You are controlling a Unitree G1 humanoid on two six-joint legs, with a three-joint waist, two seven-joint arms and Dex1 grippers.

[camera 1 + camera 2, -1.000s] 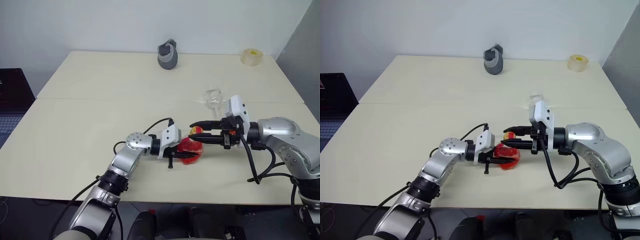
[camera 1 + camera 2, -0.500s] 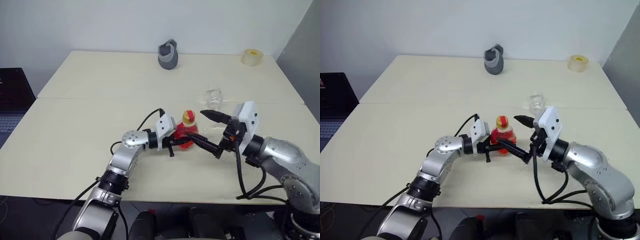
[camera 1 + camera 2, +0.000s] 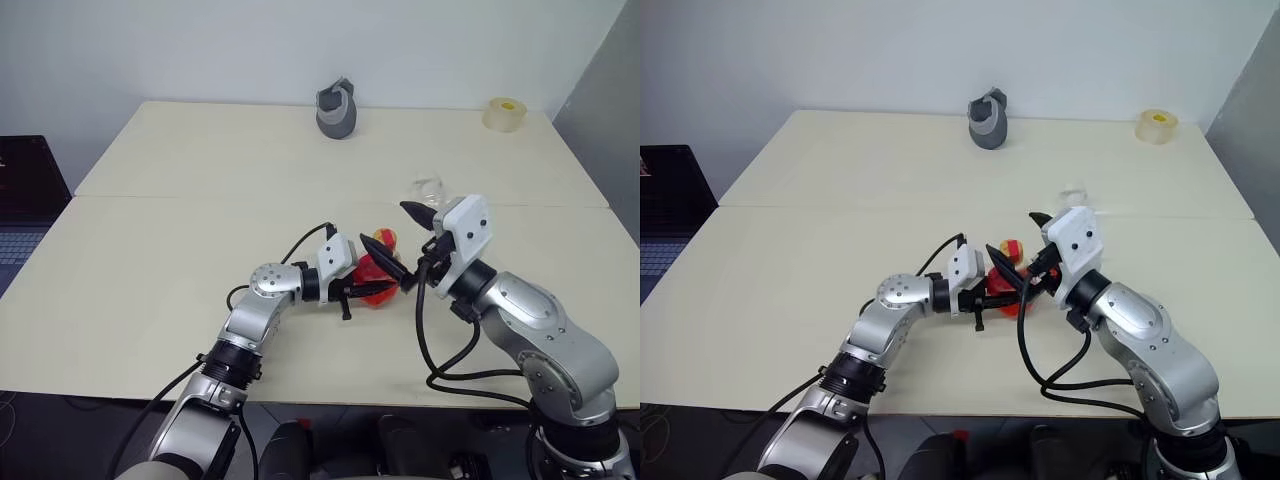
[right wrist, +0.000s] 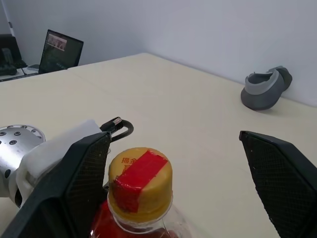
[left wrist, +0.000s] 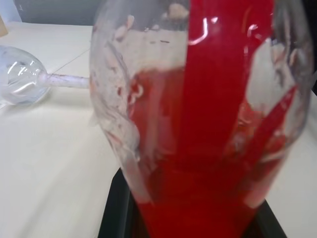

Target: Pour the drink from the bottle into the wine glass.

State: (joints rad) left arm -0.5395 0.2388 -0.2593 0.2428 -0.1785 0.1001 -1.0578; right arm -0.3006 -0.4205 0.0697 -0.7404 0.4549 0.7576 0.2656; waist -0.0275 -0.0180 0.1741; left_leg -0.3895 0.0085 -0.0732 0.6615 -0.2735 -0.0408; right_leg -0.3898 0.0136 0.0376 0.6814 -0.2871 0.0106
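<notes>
Red-orange drink (image 5: 218, 148) fills the lower body of the clear plastic bottle (image 3: 377, 283), which stands upright above the pale desk (image 3: 200, 180), clamped low on its body by the left hand (image 3: 362, 291), whose black fingers are closed tight around it. The bottle's yellow cap (image 4: 140, 179) with its red strip is on. The right hand (image 3: 395, 238) is spread wide, one black finger (image 4: 69, 186) on each side of the cap and neither touching it, so the bottle's top sits between its fingers, nearer one of them. Just beyond the right hand lies the wine glass (image 3: 427, 190); the left wrist view shows its bowl (image 5: 20, 75) and stem on their side on the desk. Well beyond both hands, at the desk's far edge, stand a dark grey jug (image 3: 337, 110) and, off to the right hand's side, a roll of tape (image 3: 504, 113).
</notes>
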